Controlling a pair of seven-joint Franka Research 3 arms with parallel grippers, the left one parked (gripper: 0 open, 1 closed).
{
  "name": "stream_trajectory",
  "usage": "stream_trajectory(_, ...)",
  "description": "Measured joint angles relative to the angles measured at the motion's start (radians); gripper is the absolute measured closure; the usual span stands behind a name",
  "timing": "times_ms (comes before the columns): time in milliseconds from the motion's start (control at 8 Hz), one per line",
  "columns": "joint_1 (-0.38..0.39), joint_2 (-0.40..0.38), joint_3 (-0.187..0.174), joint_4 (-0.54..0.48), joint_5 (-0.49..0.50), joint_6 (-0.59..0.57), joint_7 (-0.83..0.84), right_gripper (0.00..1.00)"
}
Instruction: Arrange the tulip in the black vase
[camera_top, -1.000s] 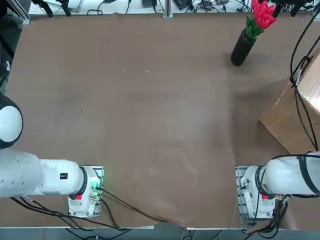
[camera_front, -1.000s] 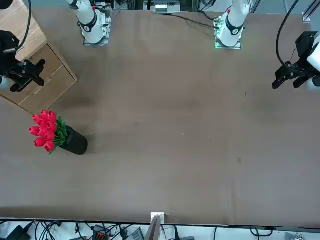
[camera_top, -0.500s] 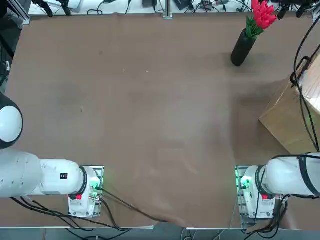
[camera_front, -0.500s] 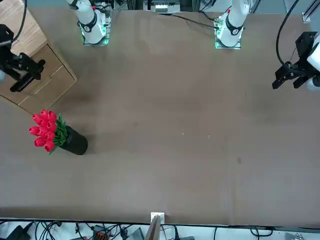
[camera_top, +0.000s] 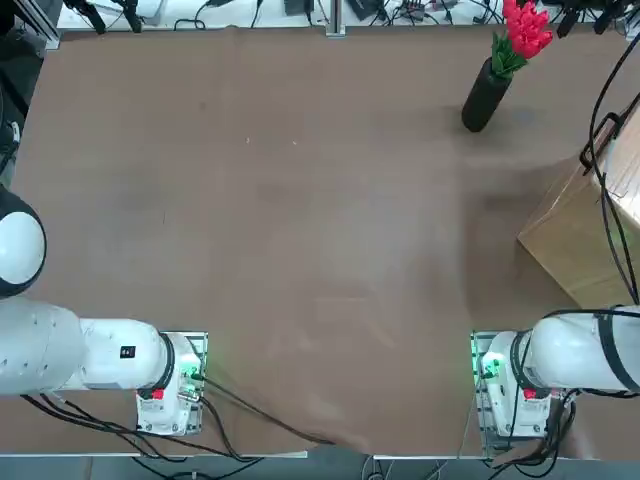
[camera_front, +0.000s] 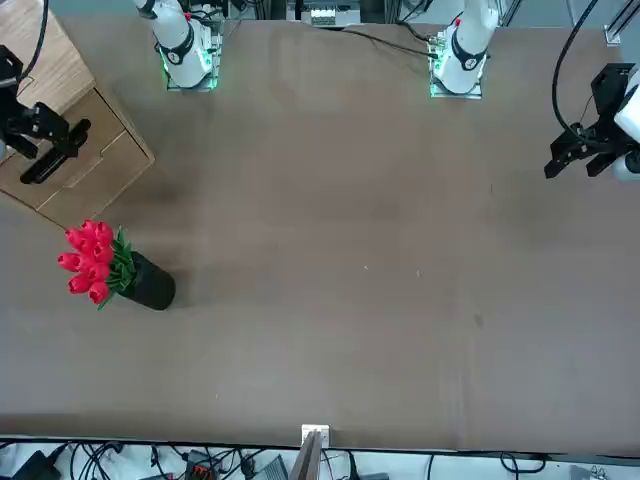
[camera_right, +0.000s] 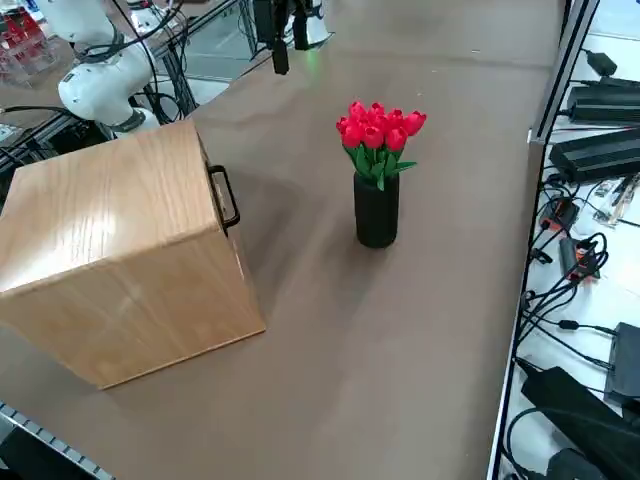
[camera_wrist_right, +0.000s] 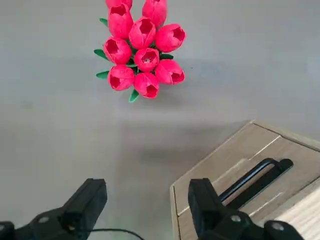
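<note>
The tulip (camera_top: 524, 30), a bunch of red blooms with green leaves, stands upright in the black vase (camera_top: 484, 96) at the table's far right. The front view shows the tulip (camera_front: 90, 262) and vase (camera_front: 152, 285) at its left. In the right side view the tulip (camera_right: 378, 130) rises from the vase (camera_right: 376, 210). My right gripper (camera_front: 66, 145) hangs open and empty in the air over the wooden box, apart from the flowers. In the wrist view the gripper (camera_wrist_right: 145, 197) is spread wide, the tulip (camera_wrist_right: 142, 55) lies beyond it, and the blooms hide the vase.
A wooden box (camera_right: 120, 250) with a black handle (camera_right: 225, 197) stands on the table beside the vase, on the robot's side of it. Cables and power bricks (camera_right: 590, 150) lie past the table's far edge.
My right gripper has drifted a little away from the flowers, over the box, still open. The tulip and the vase have stayed where they were.
</note>
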Motion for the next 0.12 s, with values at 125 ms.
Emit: stream_trajectory(125, -0.002, 0.001, -0.001, 0.001, 0.008, 0.0, 0.0, 0.0)
